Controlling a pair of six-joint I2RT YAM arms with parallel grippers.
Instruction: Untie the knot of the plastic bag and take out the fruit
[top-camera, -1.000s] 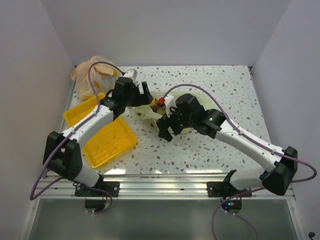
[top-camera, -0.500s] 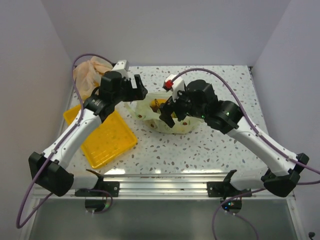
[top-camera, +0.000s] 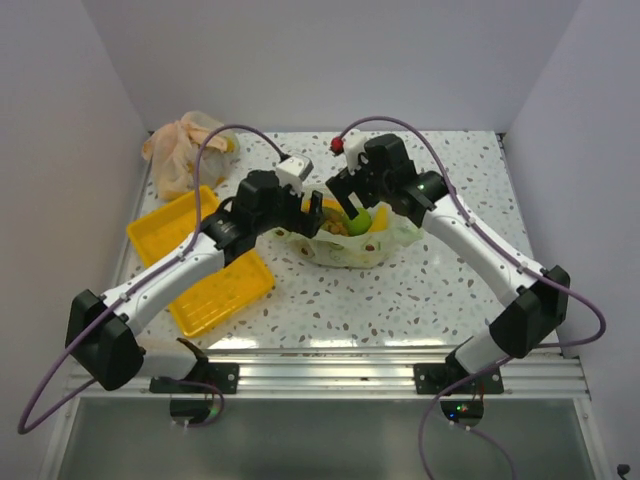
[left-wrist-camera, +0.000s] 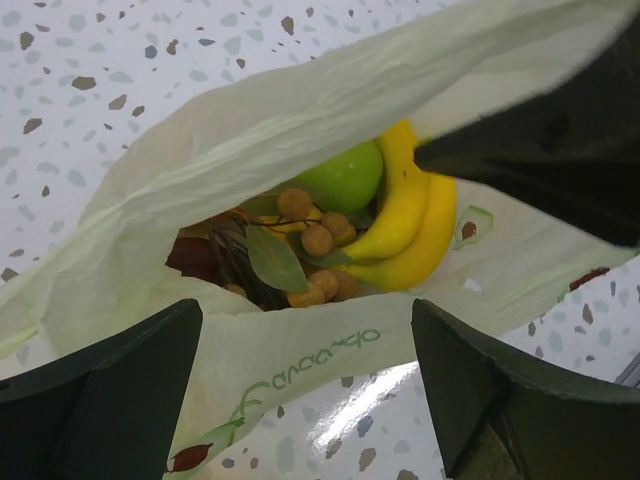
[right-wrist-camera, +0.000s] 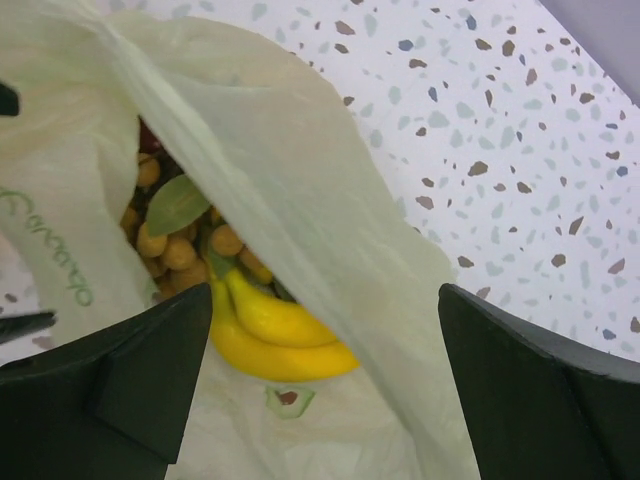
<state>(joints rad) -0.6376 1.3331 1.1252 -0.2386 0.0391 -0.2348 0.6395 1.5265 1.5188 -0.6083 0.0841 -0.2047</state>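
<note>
The pale green plastic bag (top-camera: 383, 243) lies mid-table with its mouth open. Inside it I see a yellow banana (left-wrist-camera: 412, 222), a cluster of small brown round fruits (left-wrist-camera: 316, 238), a green round fruit (left-wrist-camera: 345, 176) and a dark red apple (left-wrist-camera: 190, 256). The orange-yellow fruit is hidden. My left gripper (top-camera: 308, 216) hangs open over the bag's left rim; in the left wrist view (left-wrist-camera: 305, 400) the printed rim lies between its fingers. My right gripper (top-camera: 348, 203) is open above the bag's far side; in the right wrist view (right-wrist-camera: 325, 400) the banana (right-wrist-camera: 270, 335) and bag (right-wrist-camera: 300, 180) lie below it.
A yellow tray (top-camera: 212, 282) lies at the left, partly under my left arm. An orange-beige plastic bag (top-camera: 183, 148) sits in the far left corner. White walls close in the table on three sides. The two grippers are close together over the bag.
Both grippers have risen a little and shifted over the bag. The bag's mouth now gapes and the fruit shows inside.
</note>
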